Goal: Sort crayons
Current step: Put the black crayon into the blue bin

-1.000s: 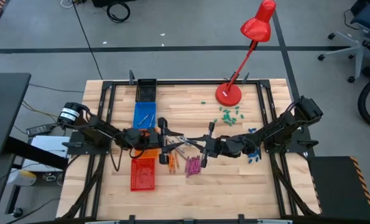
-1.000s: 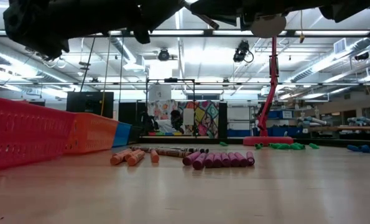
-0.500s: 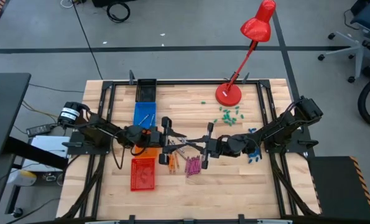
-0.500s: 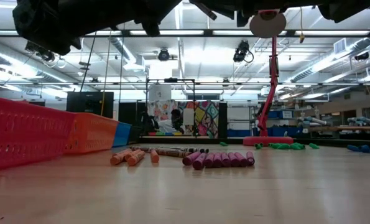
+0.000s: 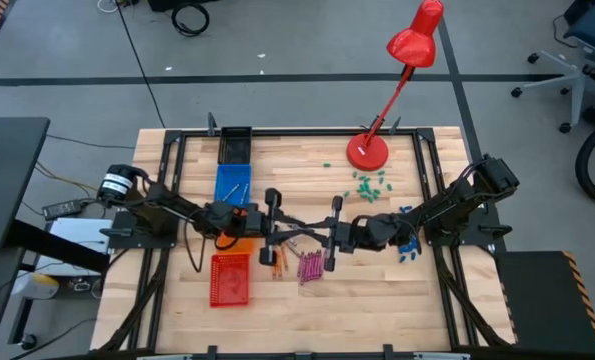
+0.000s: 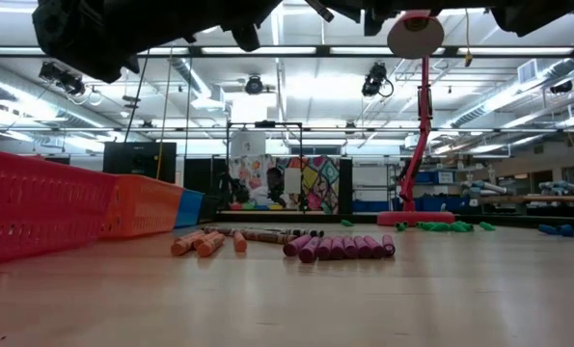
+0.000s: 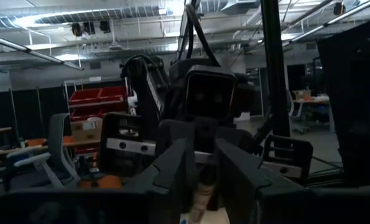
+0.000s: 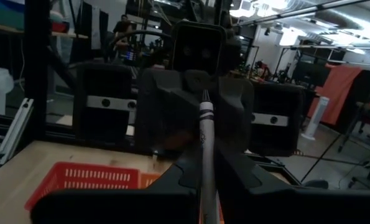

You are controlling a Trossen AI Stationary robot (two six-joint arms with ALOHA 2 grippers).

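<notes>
Looking down on the table, we see both arms meeting over its middle. The right gripper (image 5: 329,229) pinches a grey-silver crayon (image 8: 206,134) between its fingers, held out toward the left gripper (image 5: 277,224). The left gripper's fingers (image 7: 175,168) stand close on either side of what seems to be that crayon's end, but we cannot tell whether they press it yet.

Below the grippers, on the wood, lie the other crayons: a row of magenta-pink crayons (image 6: 340,247) side by side, and just left of them a few orange crayons (image 6: 205,243), with more thin sticks behind that we cannot tell apart.

Along the left side sit a red basket (image 5: 229,279) nearest, an orange basket (image 6: 142,207) under the left arm, then a blue basket (image 5: 231,183) and a black bin (image 5: 236,144) farthest. On the far right stands a red desk lamp (image 5: 368,151), with green bits (image 5: 369,184) beside its base and blue bits (image 5: 408,250) under the right arm.
</notes>
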